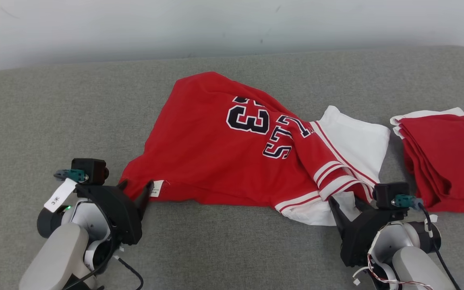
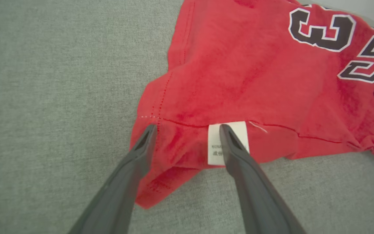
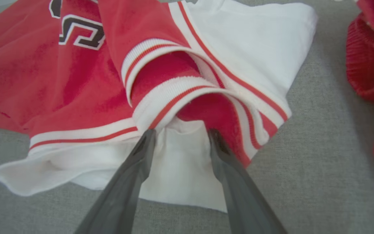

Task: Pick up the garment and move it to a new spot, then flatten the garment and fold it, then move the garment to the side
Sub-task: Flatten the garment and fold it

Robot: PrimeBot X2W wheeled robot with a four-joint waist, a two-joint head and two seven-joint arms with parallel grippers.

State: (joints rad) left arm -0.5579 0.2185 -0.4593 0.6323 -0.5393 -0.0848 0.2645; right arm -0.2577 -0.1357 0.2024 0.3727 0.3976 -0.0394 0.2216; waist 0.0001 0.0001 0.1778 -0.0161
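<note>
Both pairs of jaws stand apart. The left gripper (image 1: 136,186) has its two dark fingers astride the garment's near-left corner, with red cloth under the gap. The right gripper (image 1: 344,199) has its fingers either side of a fold of white cloth at the garment's near-right end, just below the striped cuff. The fold is not visibly pinched. I cannot tell whether any fingertip presses the cloth.

The grey, woven-cloth padded table (image 1: 54,121) with rounded far corners carries everything. The red fleecy jersey with white sleeves, red-and-white striped trim and black white-edged numerals (image 1: 216,161) lies rumpled across the table's middle. Its far corner points toward the far edge, and its hem runs along the near side between the two grippers. One white sleeve spreads toward the right edge.

A folded stack of red cloth with a white border (image 1: 441,161) lies at the right edge, near that sleeve but apart from it, with a strip of grey between.

In the left wrist view, a small white printed care label (image 2: 213,143) sits on the turned-up hem, partly under one finger of the left gripper.
</note>
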